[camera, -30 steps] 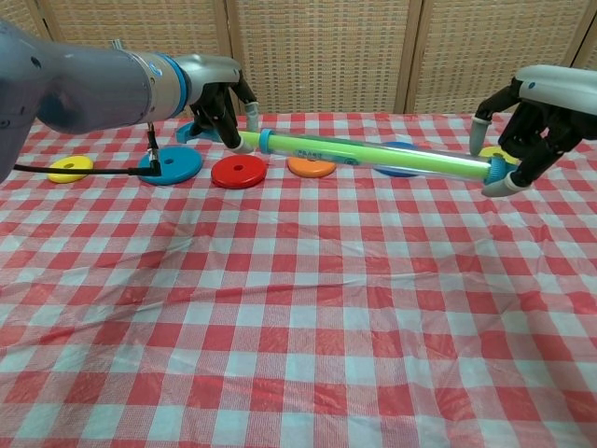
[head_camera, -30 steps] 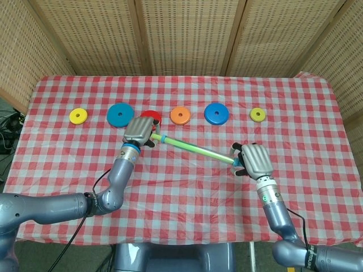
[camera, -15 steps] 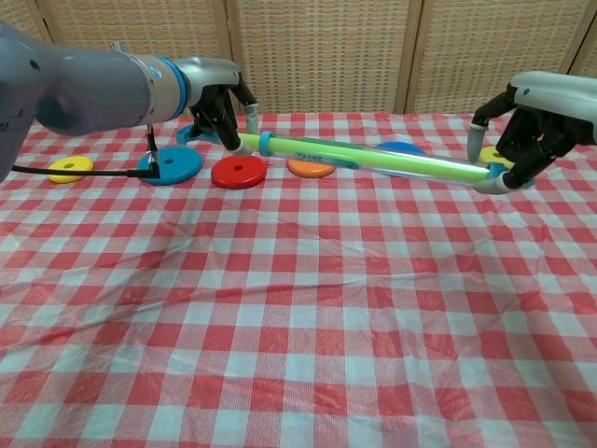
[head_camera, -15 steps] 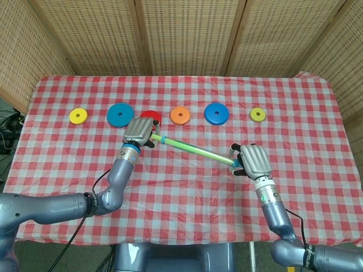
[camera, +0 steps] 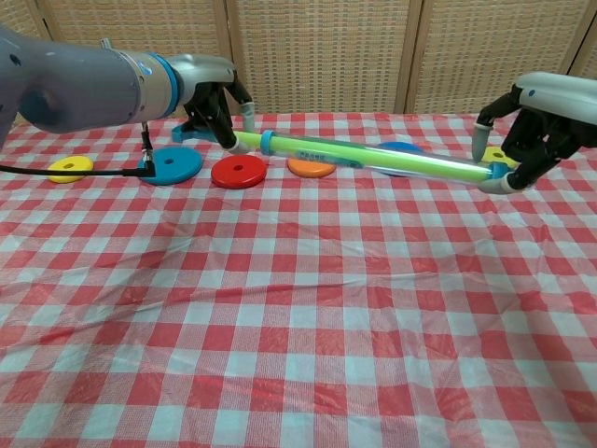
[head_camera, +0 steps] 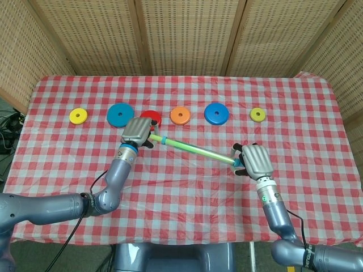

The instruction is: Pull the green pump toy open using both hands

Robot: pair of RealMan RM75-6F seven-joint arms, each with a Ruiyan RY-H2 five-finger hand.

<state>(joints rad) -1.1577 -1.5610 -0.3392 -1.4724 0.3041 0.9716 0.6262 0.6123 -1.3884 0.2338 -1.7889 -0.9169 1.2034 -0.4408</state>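
Change: left hand (camera: 213, 110) w/ its pump end shifted slightly left vs 0.5 s ago; right barely moved.
Table (head_camera: 317, 113): red-check cloth.
Green pump toy (camera: 373, 159): held above table centre, slanting toward right edge.
Left hand: fingers wrapped on handle end.
Right hand (head_camera: 255, 160): fingers clasp far end.
Discs: row near back edge, incl. blue disc (head_camera: 216, 113).

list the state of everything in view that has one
green pump toy: held off the table, gripped at both ends
left hand: grips the toy's handle end
right hand: fingers curled around the toy's far end
discs: lying flat in a row on the tablecloth
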